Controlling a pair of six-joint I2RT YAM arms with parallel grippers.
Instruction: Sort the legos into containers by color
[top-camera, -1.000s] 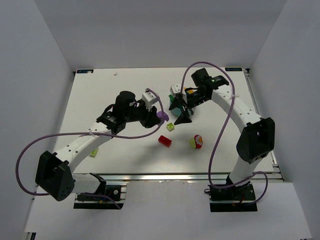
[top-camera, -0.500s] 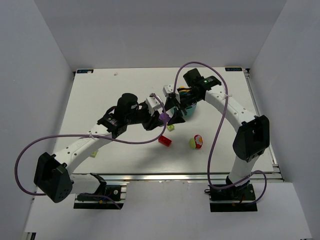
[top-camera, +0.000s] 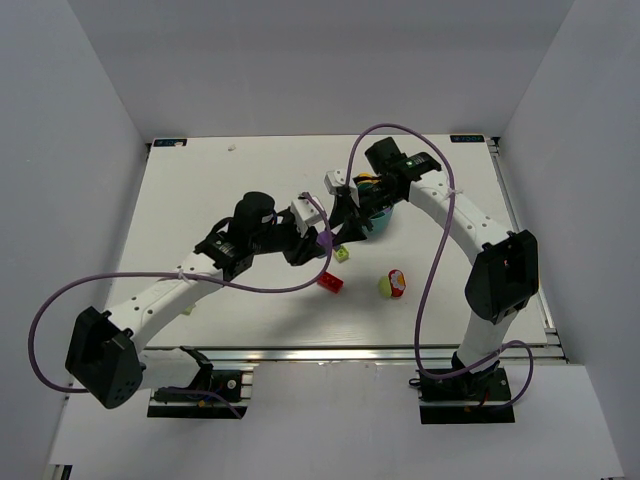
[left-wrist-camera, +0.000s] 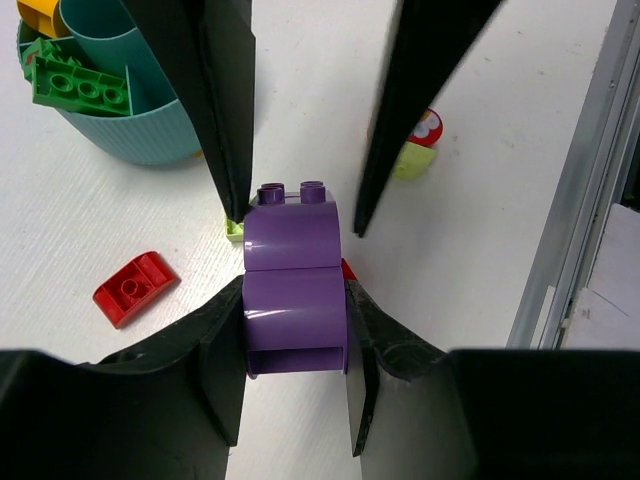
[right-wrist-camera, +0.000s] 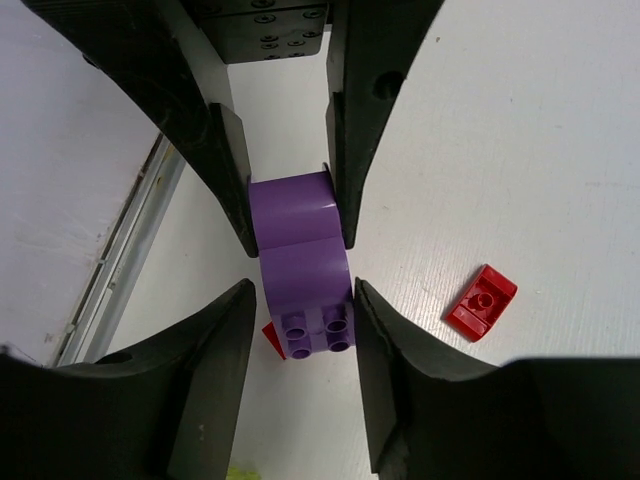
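A purple lego (top-camera: 323, 238) hangs above the table between both arms. My left gripper (left-wrist-camera: 295, 300) is shut on its smooth arched end (left-wrist-camera: 295, 300). My right gripper (right-wrist-camera: 302, 300) straddles the studded end of the purple lego (right-wrist-camera: 300, 260), its fingers (left-wrist-camera: 238, 190) close on either side with thin gaps showing. The teal bowl (top-camera: 380, 214) sits just behind the right gripper (top-camera: 335, 232); a green lego (left-wrist-camera: 80, 85) and an orange one (left-wrist-camera: 40, 12) lie in the bowl (left-wrist-camera: 130, 135). A red curved lego (left-wrist-camera: 135, 288) rests on the table below.
A small lime lego (top-camera: 342, 254) and a red lego (top-camera: 330, 283) lie under the meeting point. A red, white and lime piece (top-camera: 392, 284) sits to the right. Another lime lego (top-camera: 187, 306) lies near the left arm. The table's metal rail (left-wrist-camera: 590, 200) runs close by.
The left gripper held the purple lego roughly in place. The right gripper swung left to meet it and its jaws narrowed around the studded end.
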